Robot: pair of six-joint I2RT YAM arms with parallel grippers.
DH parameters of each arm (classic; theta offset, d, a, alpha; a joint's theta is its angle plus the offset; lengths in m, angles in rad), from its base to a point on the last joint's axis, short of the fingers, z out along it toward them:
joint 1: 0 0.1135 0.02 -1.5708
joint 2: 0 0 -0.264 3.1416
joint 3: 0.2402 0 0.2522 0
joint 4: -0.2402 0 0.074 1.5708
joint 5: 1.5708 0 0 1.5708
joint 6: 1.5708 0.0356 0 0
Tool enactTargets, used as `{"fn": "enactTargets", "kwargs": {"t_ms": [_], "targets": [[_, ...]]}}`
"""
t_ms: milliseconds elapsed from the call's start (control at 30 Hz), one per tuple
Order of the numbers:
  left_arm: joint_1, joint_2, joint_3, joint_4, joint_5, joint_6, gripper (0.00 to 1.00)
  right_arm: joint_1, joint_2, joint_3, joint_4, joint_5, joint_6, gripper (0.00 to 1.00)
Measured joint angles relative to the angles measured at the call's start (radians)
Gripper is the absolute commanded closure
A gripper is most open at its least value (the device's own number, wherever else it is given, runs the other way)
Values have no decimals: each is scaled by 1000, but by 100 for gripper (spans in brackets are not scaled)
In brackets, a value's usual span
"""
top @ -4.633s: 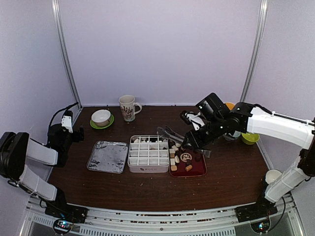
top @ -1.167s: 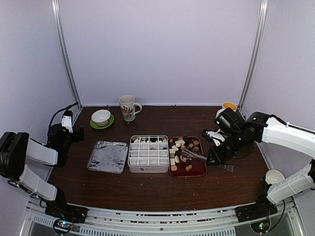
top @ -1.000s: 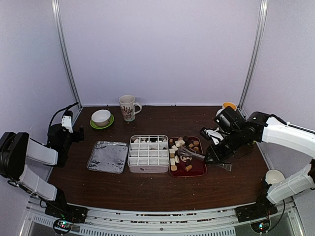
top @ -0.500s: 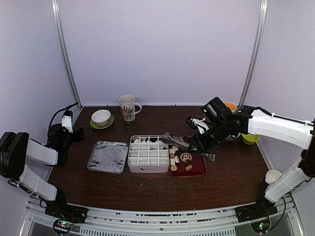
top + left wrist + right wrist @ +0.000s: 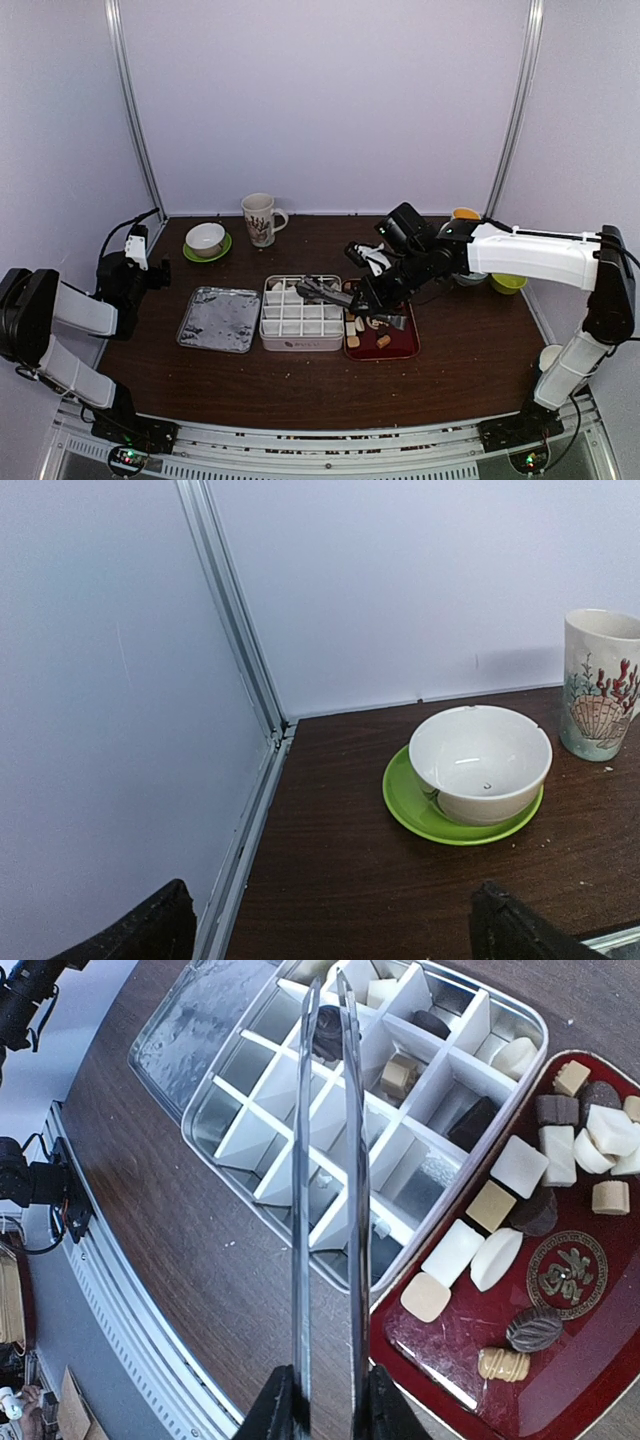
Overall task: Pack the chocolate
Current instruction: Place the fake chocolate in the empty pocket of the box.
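Inspector: Where is the piece, and on what axis?
Arm: My right gripper [image 5: 328, 1405] is clamped on the metal tongs [image 5: 300, 1210]. Their long axis runs straight out from my wrist, and the tips pinch a dark round chocolate [image 5: 327, 1032] over a cell of the white divided box [image 5: 300, 343]. Other chocolates [image 5: 520, 1165] lie on the dark-red tray [image 5: 455, 1345].
Inspector: Change? Pose?
Arm: Half a second ago the tips were at the box's tray-side edge. Now they are further left. My right arm reaches low across the tray. My left gripper [image 5: 335, 935] gapes wide, facing a bowl [image 5: 480, 765].

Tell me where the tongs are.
Top view: the tongs are mid-table, held by the right gripper, tips over the white divided box beside the red tray.
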State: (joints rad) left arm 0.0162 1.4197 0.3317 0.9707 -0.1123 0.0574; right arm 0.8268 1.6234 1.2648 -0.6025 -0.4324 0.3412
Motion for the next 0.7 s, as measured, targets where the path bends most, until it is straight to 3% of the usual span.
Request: {"fn": "enactTargets", "kwargs": {"t_ms": [700], "targets": [[0, 0, 0, 0, 0, 0, 2, 36, 103, 66, 47, -3, 5, 71]]}}
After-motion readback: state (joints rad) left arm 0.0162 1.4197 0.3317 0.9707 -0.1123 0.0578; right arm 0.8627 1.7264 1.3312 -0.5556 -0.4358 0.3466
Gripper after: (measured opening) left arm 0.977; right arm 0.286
